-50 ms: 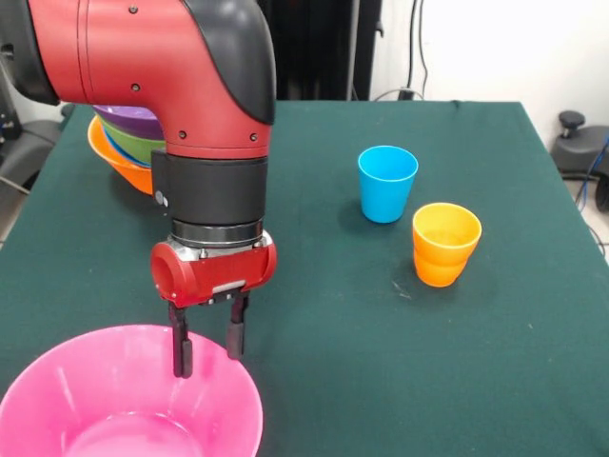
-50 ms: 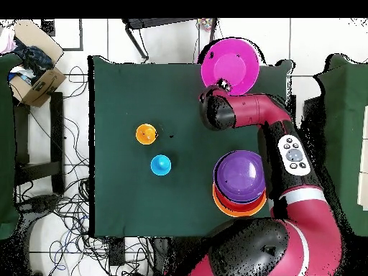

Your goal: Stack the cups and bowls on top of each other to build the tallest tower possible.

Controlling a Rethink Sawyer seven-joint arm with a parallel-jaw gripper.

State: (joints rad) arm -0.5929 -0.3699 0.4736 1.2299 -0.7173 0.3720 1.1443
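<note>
— Where's the arm now?

— Down over the pink bowl [image 1: 128, 395], right at that bowl's back rim. The tool [image 1: 208, 350] hangs with its two black fingers [image 1: 181, 354] parted, one seeming to dip just inside the rim and the other just outside it. So the jaws are spread and straddling the wall, as far as I can judge, with nothing pinched yet.

— So it's going for the pink one?

— That's my reading. It looks like the step of picking that bowl up to add it to the tower [image 1: 128, 143]. The pile sits well apart from the pink bowl, behind the arm: a big orange bowl at the bottom with green, blue and purple ones nested in it.

— And the cups?

— Untouched, off to the other side of the pink bowl, out on the open green tabletop [image 1: 381, 362]. The blue cup [image 1: 387, 183] stands upright, and the orange cup stands just beside it, nearer the pink bowl's end of the cloth.

— What does it need next?

— Close those fingers squarely on the rim, I'd say, then lift straight up before swinging across. A thin glossy wall could slip or tip the bowl if the pinch is shallow.
</note>
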